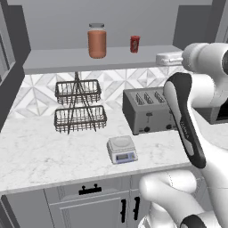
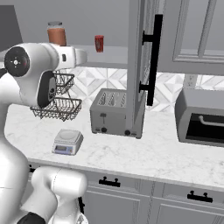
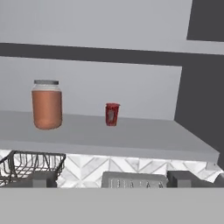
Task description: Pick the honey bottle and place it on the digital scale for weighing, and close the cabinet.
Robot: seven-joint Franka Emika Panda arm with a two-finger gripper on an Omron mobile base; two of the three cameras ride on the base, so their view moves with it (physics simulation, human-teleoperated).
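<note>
Count: one honey jar (image 1: 97,41), one red can (image 1: 134,43), one scale (image 1: 121,149), one four-slot toaster (image 1: 146,109), one two-tier wire basket rack (image 1: 79,106).

Honey jar: upright on the open cabinet shelf (image 1: 67,60), left part, grey lid on. Red can on the same shelf, to the right of the jar, well apart from it. The hand view shows both standing on the shelf, jar (image 3: 47,105) left, can (image 3: 112,114) near the middle.

Scale: on the desk (image 1: 40,151), near the front edge, plate bare, display facing out. Toaster behind and right of it; basket rack behind and left, against the tiled wall.

Cabinet door (image 2: 142,65) stands open, edge-on in the right base view, black bar handle (image 2: 154,59) facing right.

Gripper (image 1: 165,59): level with the shelf, at its right end, apart from jar and can. Jaws spread wide, holding nothing.

Desk is white marble; grey drawers with short black handles below.
</note>
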